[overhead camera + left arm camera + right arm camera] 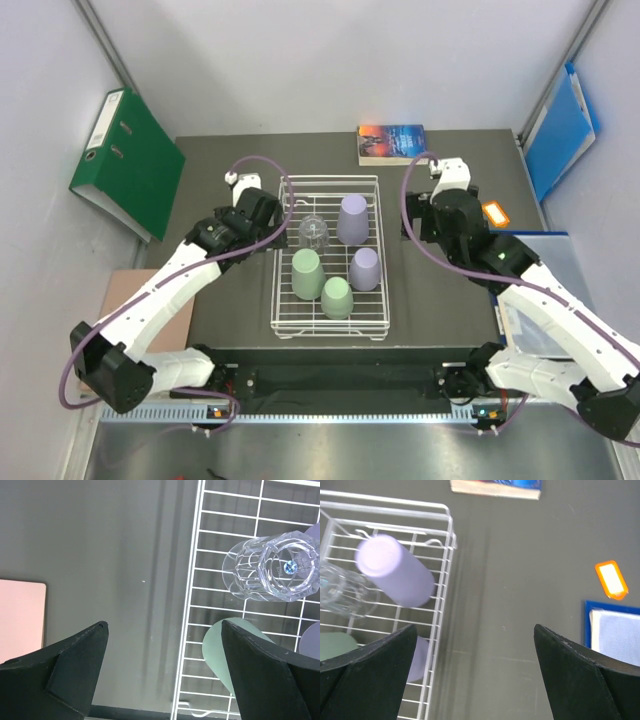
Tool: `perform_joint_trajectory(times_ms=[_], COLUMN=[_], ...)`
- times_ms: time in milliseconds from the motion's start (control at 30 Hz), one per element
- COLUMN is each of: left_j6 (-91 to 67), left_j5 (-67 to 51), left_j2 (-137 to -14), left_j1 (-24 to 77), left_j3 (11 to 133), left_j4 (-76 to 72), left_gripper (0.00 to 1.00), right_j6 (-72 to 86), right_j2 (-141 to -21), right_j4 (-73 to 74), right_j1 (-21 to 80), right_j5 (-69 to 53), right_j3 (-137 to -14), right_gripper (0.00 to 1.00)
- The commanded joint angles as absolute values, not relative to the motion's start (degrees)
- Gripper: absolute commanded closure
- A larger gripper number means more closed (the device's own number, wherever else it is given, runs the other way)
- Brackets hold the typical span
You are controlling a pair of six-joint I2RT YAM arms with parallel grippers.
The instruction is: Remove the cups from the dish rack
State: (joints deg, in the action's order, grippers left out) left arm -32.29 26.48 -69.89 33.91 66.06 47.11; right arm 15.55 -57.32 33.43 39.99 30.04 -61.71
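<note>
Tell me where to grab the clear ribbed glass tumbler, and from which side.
Grip the clear ribbed glass tumbler across its side wall near the top end, probably coming straight down with the open left claw. It stands on end in the white wire dish rack, and a pale green plastic cup and a lilac plastic cup crowd its sides.

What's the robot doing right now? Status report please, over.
Left gripper open, empty, over the dish rack left edge. Right gripper open, empty, right of it. All five cups in the rack. Nothing blocking them.
</note>
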Motion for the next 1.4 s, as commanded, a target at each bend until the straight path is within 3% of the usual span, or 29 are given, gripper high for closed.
perform_joint_trajectory(times_ms=[0, 433, 733, 1367], left_j6=[-32.34, -35.86, -36.65, -38.94], left_j5=[26.82, 22.94, 25.14, 26.54], left_j2=[-66.63, -62.84, -64.07, -67.58], left_j1=[34.1, 34.19, 34.1, 34.1], left_j3=[65.75, 62.23, 61.53, 61.88], left_j4=[47.99, 48.6, 47.64, 47.64], left_gripper=[0.01, 0.01, 0.01, 0.01], right_j6=[15.46, 18.9, 18.11, 19.07], right_j2=[-60.29, -82.06, -94.73, -99.84], right_j4=[31.2, 32.17, 36.12, 32.87], right_j1=[41.04, 47.98, 47.55, 40.96], right_j5=[25.58, 26.46, 28.57, 19.34], right_j3=[-70.2, -85.33, -93.51, -92.11], right_gripper=[0.0, 0.0, 0.0, 0.0])
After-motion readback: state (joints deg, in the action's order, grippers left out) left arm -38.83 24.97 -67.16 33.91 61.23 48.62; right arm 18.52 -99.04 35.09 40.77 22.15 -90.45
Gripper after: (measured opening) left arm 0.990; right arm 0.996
